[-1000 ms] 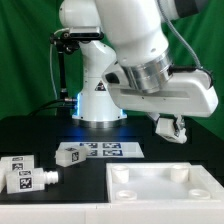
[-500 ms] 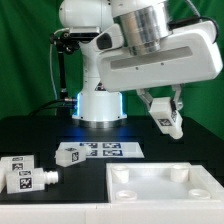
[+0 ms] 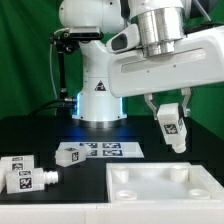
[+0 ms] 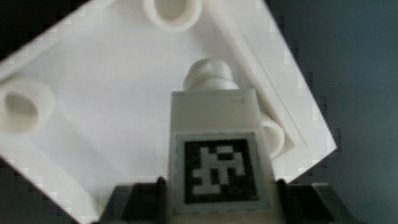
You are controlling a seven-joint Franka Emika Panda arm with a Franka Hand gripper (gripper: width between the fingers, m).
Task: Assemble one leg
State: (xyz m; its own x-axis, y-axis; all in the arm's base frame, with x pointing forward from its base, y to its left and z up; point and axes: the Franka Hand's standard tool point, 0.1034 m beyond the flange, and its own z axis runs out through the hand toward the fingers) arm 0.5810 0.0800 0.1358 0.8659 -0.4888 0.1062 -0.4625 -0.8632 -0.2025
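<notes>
At the exterior view's left, we see a loose tagged post lying on the dark surface, with a second post just beside it, nearer the camera. A third post lies a little farther right, close to the edge of the marker board, which lies flat in front of the arm's white base. Further right, the large white slab rests on the surface with its round corner sockets facing up. Above the slab's far right part, the gripper hangs in the air with its jaws clamped on the leg. The leg hangs slightly tilted, its lower end leaning toward the exterior view's right, and a clear gap separates it from the slab. In the wrist view, we look down along the leg. One black-and-white tag faces the camera, and the rounded peg at the leg's far end points at the slab. The dark fingers of the gripper press on the leg's two sides. Three sockets of the slab show here, one socket beyond the peg, another socket off to the side and a third partly hidden behind the leg; the peg sits in none of them.
</notes>
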